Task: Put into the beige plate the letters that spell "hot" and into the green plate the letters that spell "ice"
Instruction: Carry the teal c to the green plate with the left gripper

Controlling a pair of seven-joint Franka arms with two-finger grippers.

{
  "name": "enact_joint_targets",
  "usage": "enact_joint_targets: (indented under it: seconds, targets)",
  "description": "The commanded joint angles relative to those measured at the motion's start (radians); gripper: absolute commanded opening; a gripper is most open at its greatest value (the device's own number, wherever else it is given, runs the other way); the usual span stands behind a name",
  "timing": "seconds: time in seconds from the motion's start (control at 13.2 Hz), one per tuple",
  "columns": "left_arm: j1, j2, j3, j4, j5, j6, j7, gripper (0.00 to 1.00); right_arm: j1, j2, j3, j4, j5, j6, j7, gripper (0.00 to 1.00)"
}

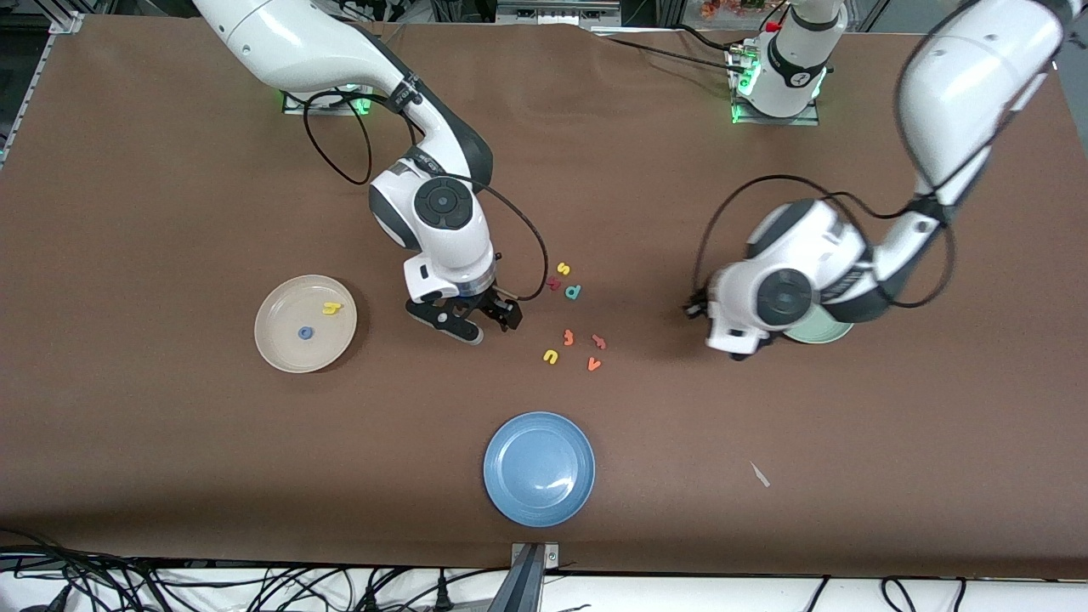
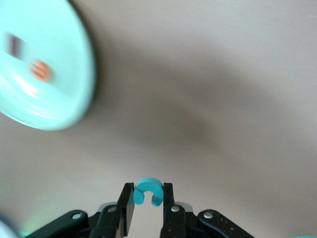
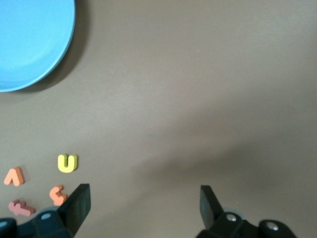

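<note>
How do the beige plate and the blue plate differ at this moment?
The beige plate lies toward the right arm's end of the table; the blue plate lies nearest the front camera. The beige plate holds a yellow letter and a blue ring letter; the blue plate holds nothing. Both are round, shallow and similar in size.

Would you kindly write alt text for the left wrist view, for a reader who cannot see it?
The left gripper pinches a teal c between its fingers above the brown table. The green plate lies off to one side, already holding a dark red i and an orange e.
</note>
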Motion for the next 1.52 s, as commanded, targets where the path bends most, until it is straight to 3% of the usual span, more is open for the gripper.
enact_joint_targets:
  seconds: [0.0,0.3,0.38,0.46,0.61,0.68,0.99,1.22,1.44]
  targets:
    - [0.083,-0.003,-0.004,-0.052,0.033,-0.035,0.188,0.0,-0.005,0.0,0.028,0.011,0.013,-0.012,-0.046,0.98]
    - [0.217,0.01,-0.001,-0.202,0.156,0.014,0.338,0.06,0.001,0.023,0.029,0.046,0.014,-0.009,-0.092,0.98]
    - [0.235,0.01,-0.001,-0.226,0.156,0.05,0.339,0.15,0.013,0.045,0.029,0.073,0.013,-0.009,-0.094,0.98]
    - [0.244,0.01,0.0,-0.234,0.156,0.061,0.339,0.32,0.024,0.063,0.029,0.098,0.011,-0.009,-0.085,0.98]
    - [0.266,0.011,0.004,-0.236,0.156,0.061,0.346,0.89,0.048,0.069,0.029,0.124,0.01,-0.009,-0.072,0.98]
    - [0.277,0.01,0.004,-0.234,0.153,0.058,0.357,1.0,0.053,0.078,0.029,0.145,0.01,-0.006,-0.077,0.98]
    - [0.355,-0.002,-0.022,-0.175,0.137,0.02,0.378,1.0,0.094,0.106,0.025,0.178,-0.01,0.033,-0.066,0.98]
    - [0.384,-0.006,-0.146,0.03,0.119,-0.202,0.378,1.0,0.131,0.233,0.022,0.217,-0.149,0.066,-0.04,0.97]
    - [0.384,-0.007,-0.156,0.167,0.061,-0.222,0.487,0.91,0.162,0.304,0.021,0.265,-0.219,0.112,-0.057,0.96]
